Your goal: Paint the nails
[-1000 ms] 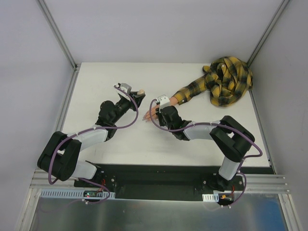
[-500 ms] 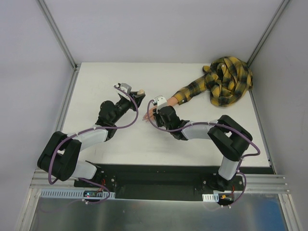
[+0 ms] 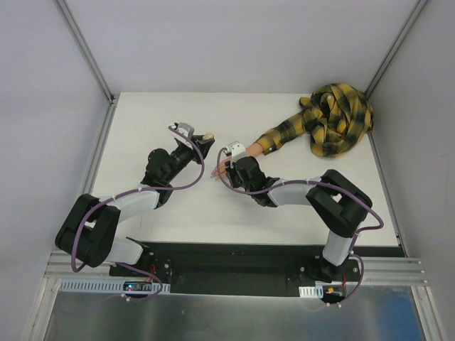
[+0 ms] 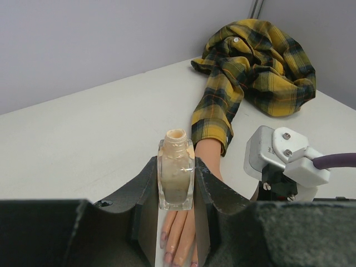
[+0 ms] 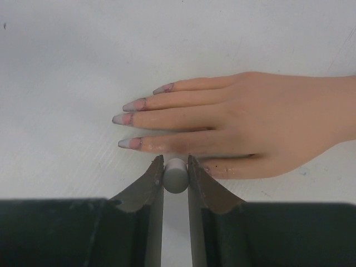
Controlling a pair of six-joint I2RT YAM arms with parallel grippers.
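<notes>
Four pale lilac nails (image 5: 133, 105) look coated (thumb tip hidden); right gripper (image 5: 176, 161) pinches a grey brush cap (image 5: 176, 177), left gripper (image 4: 176, 167) clamps the uncapped beige bottle (image 4: 176, 186).

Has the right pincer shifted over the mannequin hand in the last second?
Yes, slightly: the right pincer, clamping a grey cap, slid left, away from the plaid cuff toward the mannequin's fingertips.

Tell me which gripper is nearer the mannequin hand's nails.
Right. The right gripper sits just beside the nails, shut on a small grey piece alongside the fingers. The left gripper holds the bottle farther off, beyond the fingertips.
</notes>
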